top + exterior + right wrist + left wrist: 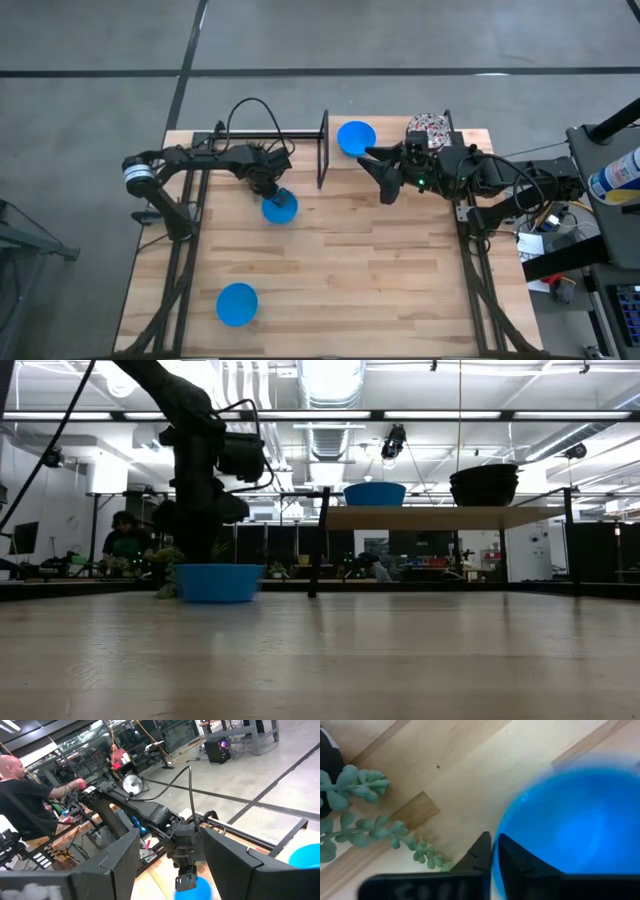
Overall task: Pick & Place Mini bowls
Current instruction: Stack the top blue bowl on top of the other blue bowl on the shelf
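Observation:
A plain blue mini bowl (282, 209) (218, 582) stands with its base on the table, left of the middle. My left gripper (268, 190) (492, 857) is down at its rim, shut on it. A second blue bowl (237, 304) sits near the table's near left corner. A third blue bowl (356, 137) (375, 493) stands on the raised shelf at the far edge, with floral bowls (428, 128) stacked beside it. My right gripper (388, 185) (170, 870) hangs open above the table, right of the middle, and touches nothing. My left gripper holds the blue bowl by its rim (496, 845), on the side toward the table's far left. One finger (520, 862) is inside the bowl and the other (479, 854) is outside. The fingers come from above, pointing down. The bowl rests upright on the table.
A small green trailing plant (365, 820) (165, 570) lies on the wood just beside the held bowl. The shelf (440, 517) stands on thin dark posts (323, 150) along the far edge. People (20, 795) are in the room beyond. Bare wood fills the middle and near right.

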Controlling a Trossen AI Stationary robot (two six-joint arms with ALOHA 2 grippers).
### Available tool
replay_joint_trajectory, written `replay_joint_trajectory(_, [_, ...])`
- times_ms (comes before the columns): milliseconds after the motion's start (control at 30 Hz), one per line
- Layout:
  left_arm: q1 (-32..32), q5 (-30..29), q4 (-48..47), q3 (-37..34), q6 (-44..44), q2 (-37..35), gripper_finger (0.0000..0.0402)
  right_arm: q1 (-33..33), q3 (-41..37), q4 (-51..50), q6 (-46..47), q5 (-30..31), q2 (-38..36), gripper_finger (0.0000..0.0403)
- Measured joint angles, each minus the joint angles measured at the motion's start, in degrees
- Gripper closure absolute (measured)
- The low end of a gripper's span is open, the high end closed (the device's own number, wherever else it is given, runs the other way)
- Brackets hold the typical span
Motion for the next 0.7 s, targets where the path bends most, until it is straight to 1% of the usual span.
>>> replay_joint_trajectory(67, [0.0, 0.1, 0.3, 0.0, -0.3, 0.0, 0.0394, 0.0, 0.0, 0.0, 0.0, 0.0, 0.0, 0.0193])
replay_joint_trajectory(200, [0.0, 2.1, -0.5, 0.7, -0.8, -0.5, 0.0399, 0.0, 0.0, 0.0, 0.0, 0.0, 0.0, 0.0193])
replay_joint_trajectory(333, [-0.3, 5.4, -2.9, 3.8, -2.7, -2.9, 0.04, 0.0, 0.0, 0.0, 0.0, 0.0, 0.0, 0.0193])
replay_joint_trajectory(400, [-0.5, 7.8, -4.2, 6.9, -4.2, -4.8, 0.04, 0.0, 0.0, 0.0, 0.0, 0.0, 0.0, 0.0193])
replay_joint_trajectory(500, [-0.6, 9.7, -4.5, 12.7, -6.2, -7.3, 0.0401, 0.0, 0.0, 0.0, -0.7, 0.0, 0.0, 0.0193])
replay_joint_trajectory(567, [-0.3, 9.9, -5.9, 17.3, -7.8, -7.6, 0.0401, -0.3, 0.0, 0.0, -1.5, 0.1, 0.0, 0.0193])
replay_joint_trajectory(700, [0.5, 9.8, -9.5, 26.8, -8.3, -6.5, 0.0401, -0.9, 0.0, 0.0, -1.9, 0.2, 0.0, 0.0193])
